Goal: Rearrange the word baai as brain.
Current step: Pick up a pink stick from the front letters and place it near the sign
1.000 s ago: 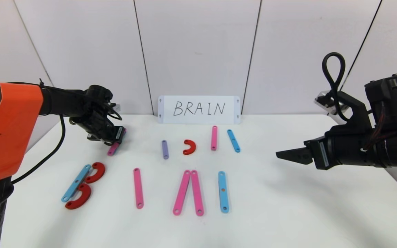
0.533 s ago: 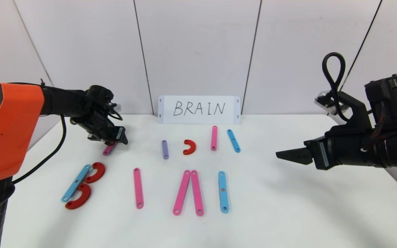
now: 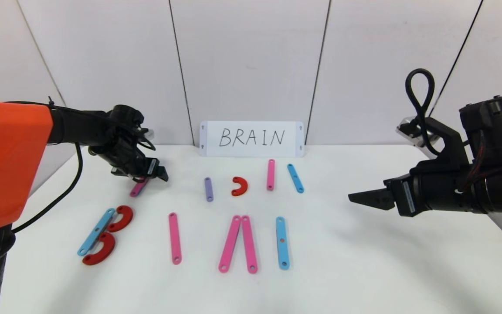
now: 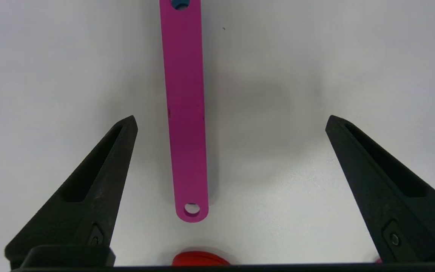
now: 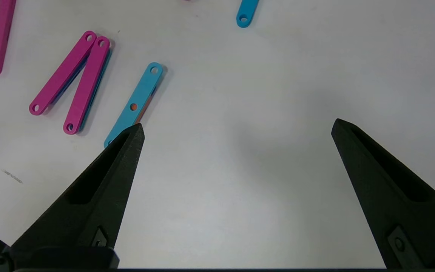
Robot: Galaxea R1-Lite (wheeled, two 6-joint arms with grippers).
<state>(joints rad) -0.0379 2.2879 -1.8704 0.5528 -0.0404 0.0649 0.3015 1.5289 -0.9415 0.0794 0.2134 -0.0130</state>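
1. Nearest on the white worktop [image 3: 364,270], a front row of flat plastic pieces: on the left a letter B [image 3: 103,235] made of one blue strip and two red half-rings, then one upright pink strip [image 3: 174,238], then two pink strips meeting at the top as an A without a crossbar [image 3: 239,244], then one blue strip [image 3: 282,243].
2. The right end effector [image 3: 360,198] hovers over the worktop's right side, well apart from the pieces, its jaws spread wide and holding nothing.
3. Farther back lie five loose pieces: one short purple strip [image 3: 208,189], one red half-ring [image 3: 239,186], one pink strip [image 3: 270,174], one blue strip [image 3: 295,178], and at far left one slanted magenta strip [image 4: 185,113].
4. The left end effector [image 4: 231,121] hangs just above the magenta strip, jaws wide apart, not gripping it.
5. Farthest, a white card reading BRAIN [image 3: 251,138] stands against the wall.
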